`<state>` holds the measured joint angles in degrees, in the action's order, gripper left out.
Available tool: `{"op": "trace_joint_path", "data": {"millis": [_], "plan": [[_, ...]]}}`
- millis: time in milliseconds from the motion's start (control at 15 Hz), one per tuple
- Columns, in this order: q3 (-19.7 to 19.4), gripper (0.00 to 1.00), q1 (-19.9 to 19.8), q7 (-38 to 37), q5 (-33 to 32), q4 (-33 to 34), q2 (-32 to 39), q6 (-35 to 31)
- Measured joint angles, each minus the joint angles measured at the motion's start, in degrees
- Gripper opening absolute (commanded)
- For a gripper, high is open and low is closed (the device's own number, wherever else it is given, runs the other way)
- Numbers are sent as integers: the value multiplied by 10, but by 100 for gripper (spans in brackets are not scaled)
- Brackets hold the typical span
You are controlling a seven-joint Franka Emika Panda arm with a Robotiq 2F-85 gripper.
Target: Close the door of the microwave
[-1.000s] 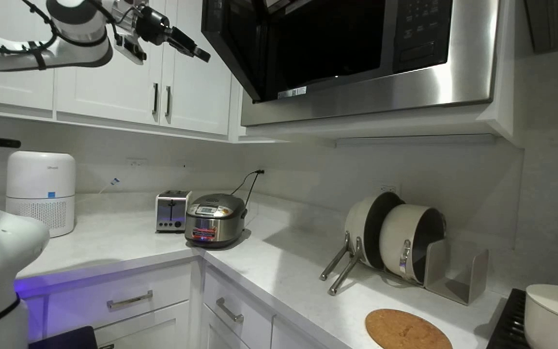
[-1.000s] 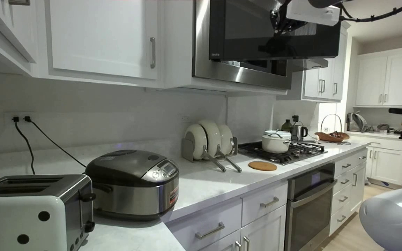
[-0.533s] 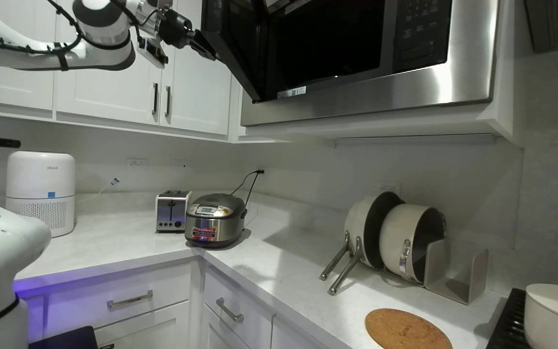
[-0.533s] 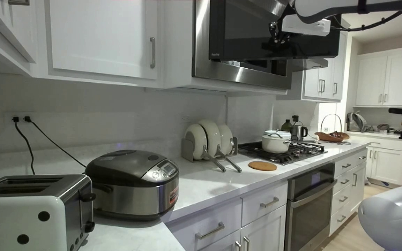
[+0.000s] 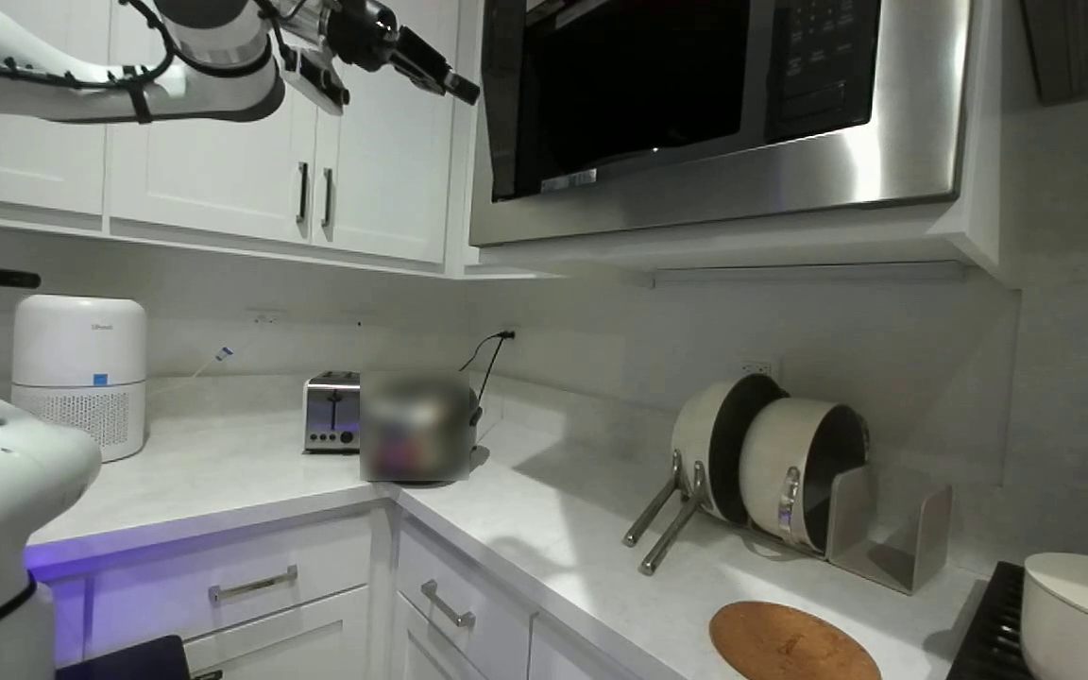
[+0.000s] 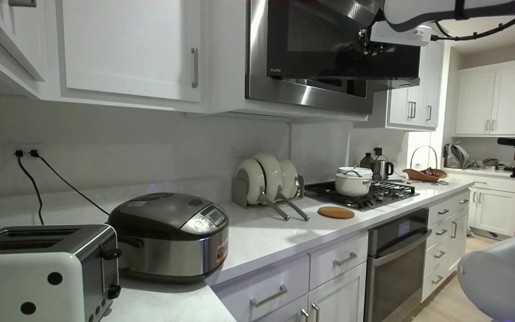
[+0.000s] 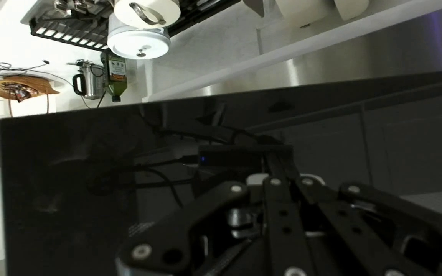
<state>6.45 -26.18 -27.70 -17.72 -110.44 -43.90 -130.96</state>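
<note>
The microwave [image 5: 723, 179] is mounted above the counter; its steel frame also shows in an exterior view [image 6: 257, 85]. Its door [image 5: 503, 104] stands open, seen nearly edge-on there. The door's dark glossy outer face shows in an exterior view [image 6: 315, 58] and fills most of the wrist view [image 7: 71, 199], reflecting the arm. My gripper [image 5: 462, 88] points at the door's outer face, its tips touching it or very close. In the wrist view the gripper's fingers [image 7: 291, 181] are together with nothing between them. In an exterior view the gripper [image 6: 365, 42] is partly hidden by its camera housing.
White cabinets [image 5: 383, 170] are behind the arm. Below on the counter are a toaster [image 6: 38, 268], a rice cooker [image 6: 168, 241], pans in a rack [image 6: 268, 179] and a pot on the stove [image 6: 351, 184]. The rice cooker is blurred in an exterior view [image 5: 416, 425].
My gripper has moved toward the microwave and against or close to the door. The door has swung inward, its free edge nearer the microwave body, with more of the opening's left side narrowed.
</note>
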Motion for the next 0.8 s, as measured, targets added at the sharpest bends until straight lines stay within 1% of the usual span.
{"op": "trace_joint_path", "data": {"millis": [267, 467, 667, 800], "plan": [[-22, 0, 2, 1, 0, 5, 8, -1], [-43, 0, 15, 7, 1, 6, 13, -8], [-77, 0, 47, 44, 20, 7, 17, -21], [-110, 0, 84, 94, 51, 8, 18, -25]]}}
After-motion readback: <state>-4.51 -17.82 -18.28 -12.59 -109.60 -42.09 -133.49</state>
